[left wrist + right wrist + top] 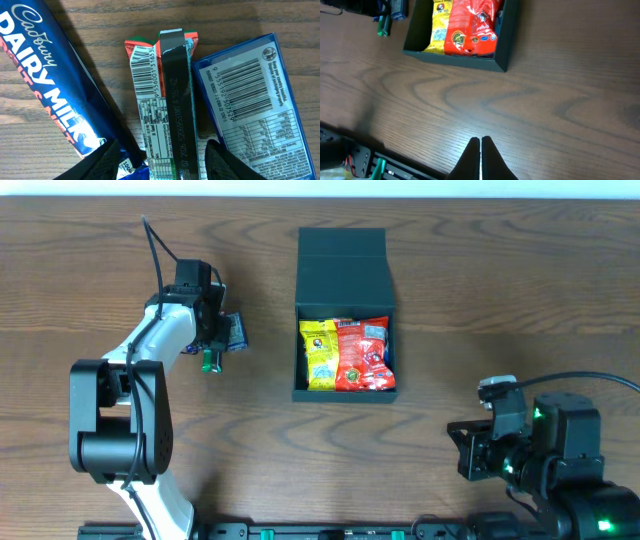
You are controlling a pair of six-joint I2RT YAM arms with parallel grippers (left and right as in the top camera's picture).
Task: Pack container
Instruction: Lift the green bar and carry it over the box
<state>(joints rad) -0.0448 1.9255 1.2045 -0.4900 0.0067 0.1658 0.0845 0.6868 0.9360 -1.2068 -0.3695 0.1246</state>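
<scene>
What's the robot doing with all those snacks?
It's packing snacks into the dark box. The box is open, with a yellow packet and a red packet already inside. The left gripper is down over three more snacks on the table, its open fingers on either side of a red-and-green packet, between a Dairy Milk bar and a blue packet. The right gripper is shut and holds nothing, over the table in front of the box.

Warm brown wood-grain table (480, 300) fills the view, evenly lit, with a pale strip (400, 188) along the far edge, possibly a wall.
</scene>
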